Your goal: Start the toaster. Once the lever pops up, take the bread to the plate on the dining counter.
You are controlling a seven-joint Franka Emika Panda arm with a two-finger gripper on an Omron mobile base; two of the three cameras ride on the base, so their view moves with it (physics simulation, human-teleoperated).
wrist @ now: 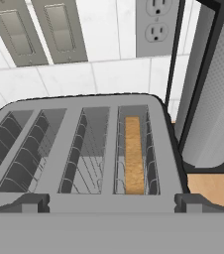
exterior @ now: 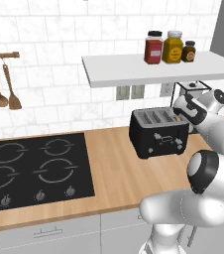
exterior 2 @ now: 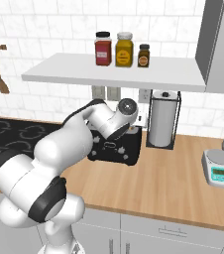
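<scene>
A: Where's the arm?
B: Bent forward over the wooden counter (exterior: 114, 168), with the gripper (wrist: 112, 206) poised just above the toaster (exterior: 158, 131), fingers spread wide, holding nothing.
A: And the bread (wrist: 134, 155)?
B: On edge in the toaster's rightmost slot, long axis running front to back. The toaster sits near the counter's back edge, beside the paper towel roll (exterior 2: 162, 119).
</scene>
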